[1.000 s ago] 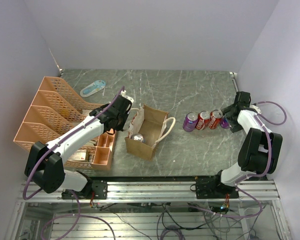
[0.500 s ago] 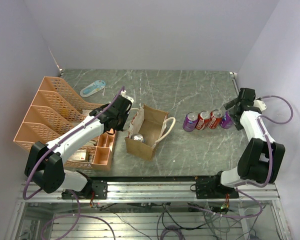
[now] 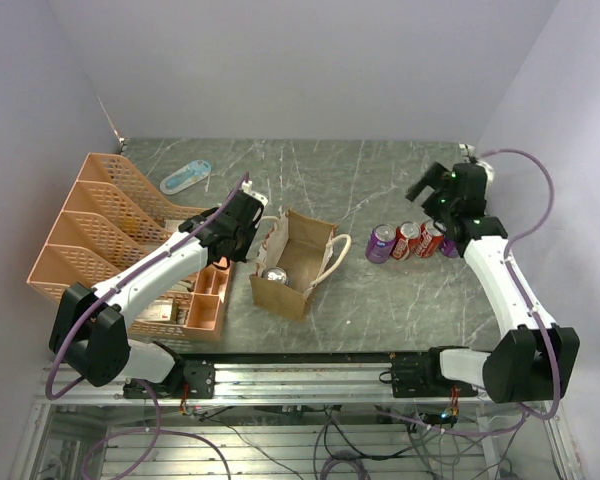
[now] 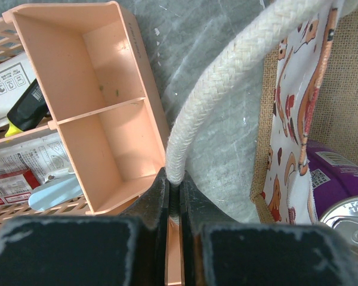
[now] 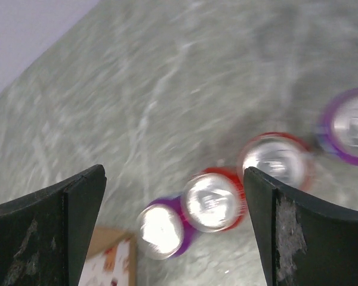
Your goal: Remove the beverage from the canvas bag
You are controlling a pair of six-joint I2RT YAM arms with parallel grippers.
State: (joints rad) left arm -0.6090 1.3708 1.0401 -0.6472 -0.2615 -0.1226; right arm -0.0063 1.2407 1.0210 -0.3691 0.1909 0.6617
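The left gripper (image 4: 174, 183) pinched the handle (image 4: 227, 77), holding the bag (image 3: 298, 262) open. The can (image 3: 274, 275) sat inside, at its 7 o'clock corner. The right gripper (image 5: 173, 179), spread wide, hovered at the bag's 2 o'clock; it should come in vertically over the can, clear of the handles.

the purple can (image 4: 331, 173) in the canvas bag (image 4: 352, 89) is cut off; the standing cans (image 5: 213, 202) are blurred.

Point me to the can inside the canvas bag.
Top view, left of centre: the purple can sits upright in the near end of the canvas bag, just right of the orange organizer.
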